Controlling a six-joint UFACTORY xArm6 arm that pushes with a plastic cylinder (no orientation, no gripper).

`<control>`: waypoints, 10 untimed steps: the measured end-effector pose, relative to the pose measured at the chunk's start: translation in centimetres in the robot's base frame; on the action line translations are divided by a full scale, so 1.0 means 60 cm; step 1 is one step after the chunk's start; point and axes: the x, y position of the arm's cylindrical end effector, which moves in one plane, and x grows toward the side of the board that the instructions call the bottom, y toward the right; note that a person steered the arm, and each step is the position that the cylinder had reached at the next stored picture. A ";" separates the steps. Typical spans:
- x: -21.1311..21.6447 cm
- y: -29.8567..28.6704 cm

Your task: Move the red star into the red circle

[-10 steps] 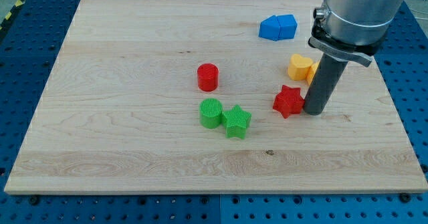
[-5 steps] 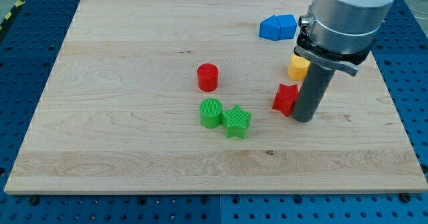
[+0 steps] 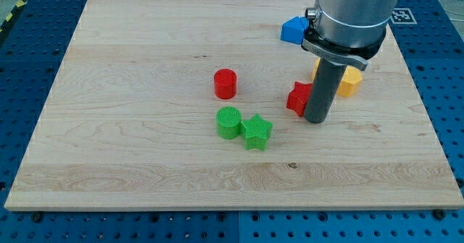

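The red star (image 3: 298, 99) lies right of the board's middle, partly hidden behind my rod. My tip (image 3: 316, 120) rests on the board, touching the star's right side. The red circle (image 3: 225, 83), a short red cylinder, stands to the star's left, with a wide gap between them.
A green cylinder (image 3: 229, 122) and a green star (image 3: 257, 132) sit touching below the red circle. A yellow block (image 3: 349, 81) shows right of my rod. A blue block (image 3: 292, 30) lies at the view's top, partly hidden by the arm. The wooden board (image 3: 145, 163) ends on all sides.
My tip has slid to the view's left and slightly up, pushing the red star left toward the red circle. The other blocks have not moved.
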 end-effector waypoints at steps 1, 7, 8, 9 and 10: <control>0.004 0.025; -0.013 -0.005; -0.014 0.008; -0.028 0.035; -0.035 0.019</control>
